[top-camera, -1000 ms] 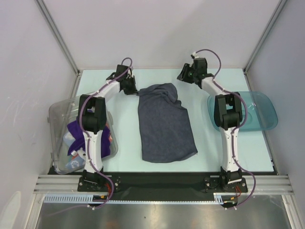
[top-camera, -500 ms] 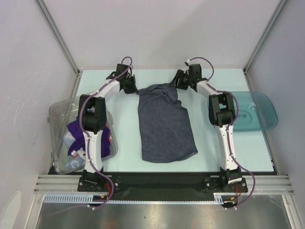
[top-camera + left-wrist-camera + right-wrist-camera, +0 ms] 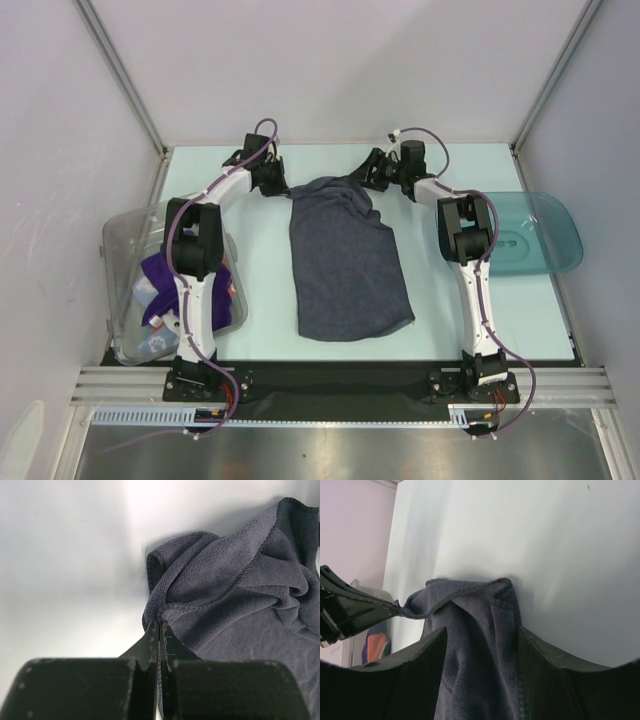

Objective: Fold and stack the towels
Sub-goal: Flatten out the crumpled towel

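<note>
Right now your left tool [image 3: 159, 630] pinches the far-left hem of the dark navy-grey towel [image 3: 345, 265] lying on the tabletop [image 3: 265, 280], while your right tool [image 3: 480, 635] stands spread astride its bunched far-right corner. Close there and you may catch doubled layers; the thin left pinch may slip.

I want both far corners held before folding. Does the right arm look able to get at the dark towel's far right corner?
Probably yes: the right gripper stands open astride the dark towel at that corner, with nothing else in the way. The left gripper pinches the other far corner, well clear.
</note>
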Tool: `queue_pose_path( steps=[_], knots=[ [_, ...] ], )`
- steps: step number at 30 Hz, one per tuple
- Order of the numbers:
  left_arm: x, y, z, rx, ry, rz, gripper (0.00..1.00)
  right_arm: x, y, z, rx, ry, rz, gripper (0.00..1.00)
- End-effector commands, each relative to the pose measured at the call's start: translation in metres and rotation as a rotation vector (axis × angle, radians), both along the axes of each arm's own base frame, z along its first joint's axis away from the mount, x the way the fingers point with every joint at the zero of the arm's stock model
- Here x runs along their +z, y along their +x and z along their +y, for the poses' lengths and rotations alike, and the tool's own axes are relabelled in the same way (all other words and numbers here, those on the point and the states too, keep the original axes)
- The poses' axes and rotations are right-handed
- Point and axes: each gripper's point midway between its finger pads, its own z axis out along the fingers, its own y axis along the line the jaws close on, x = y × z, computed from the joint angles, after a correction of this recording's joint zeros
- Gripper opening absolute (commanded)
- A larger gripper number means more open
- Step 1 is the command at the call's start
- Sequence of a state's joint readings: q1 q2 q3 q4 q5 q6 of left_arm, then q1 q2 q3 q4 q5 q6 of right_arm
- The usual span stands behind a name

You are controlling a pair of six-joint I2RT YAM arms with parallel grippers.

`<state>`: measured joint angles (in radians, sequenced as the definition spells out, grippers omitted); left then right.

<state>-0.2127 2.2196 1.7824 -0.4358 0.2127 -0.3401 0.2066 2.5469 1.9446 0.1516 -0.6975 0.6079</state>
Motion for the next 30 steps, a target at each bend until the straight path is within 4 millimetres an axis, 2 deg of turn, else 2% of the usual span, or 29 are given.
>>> queue_pose_path(
  steps=[1, 5, 8, 10, 14, 20, 24, 25, 27, 28, 30],
  knots=[
    [0.029, 0.016, -0.003, 0.001, -0.029, -0.076, 0.00, 0.045, 0.003, 0.003, 0.043, 0.075, -0.115, 0.63],
    [0.030, 0.017, -0.003, 0.002, -0.031, -0.080, 0.00, 0.028, 0.004, -0.001, 0.040, 0.074, -0.082, 0.58],
    [0.028, 0.016, -0.003, 0.002, -0.026, -0.075, 0.00, 0.027, 0.003, 0.000, 0.060, 0.111, -0.083, 0.55],
    [0.026, 0.016, -0.002, 0.004, -0.023, -0.071, 0.00, 0.035, 0.003, 0.004, 0.077, 0.152, -0.103, 0.50],
    [0.026, 0.019, -0.003, 0.005, -0.022, -0.073, 0.00, 0.028, 0.010, 0.002, 0.061, 0.133, -0.099, 0.46],
    [0.027, 0.021, -0.004, 0.005, -0.026, -0.076, 0.00, 0.017, 0.017, -0.011, 0.030, 0.085, -0.083, 0.49],
    [0.026, 0.022, -0.002, 0.011, -0.010, -0.075, 0.00, 0.026, 0.022, -0.023, -0.009, -0.008, -0.115, 0.50],
    [0.025, 0.021, -0.001, 0.012, -0.006, -0.071, 0.00, 0.035, 0.025, -0.027, -0.037, -0.033, -0.134, 0.50],
    [0.026, 0.021, 0.000, 0.015, -0.002, -0.073, 0.00, 0.032, 0.025, -0.033, -0.068, -0.079, -0.135, 0.50],
    [0.025, 0.021, 0.000, 0.015, -0.004, -0.071, 0.00, 0.040, 0.026, -0.037, -0.086, -0.093, -0.150, 0.50],
    [0.027, 0.022, -0.001, 0.014, -0.010, -0.074, 0.00, 0.036, 0.028, -0.044, -0.119, -0.143, -0.148, 0.51]
  ],
)
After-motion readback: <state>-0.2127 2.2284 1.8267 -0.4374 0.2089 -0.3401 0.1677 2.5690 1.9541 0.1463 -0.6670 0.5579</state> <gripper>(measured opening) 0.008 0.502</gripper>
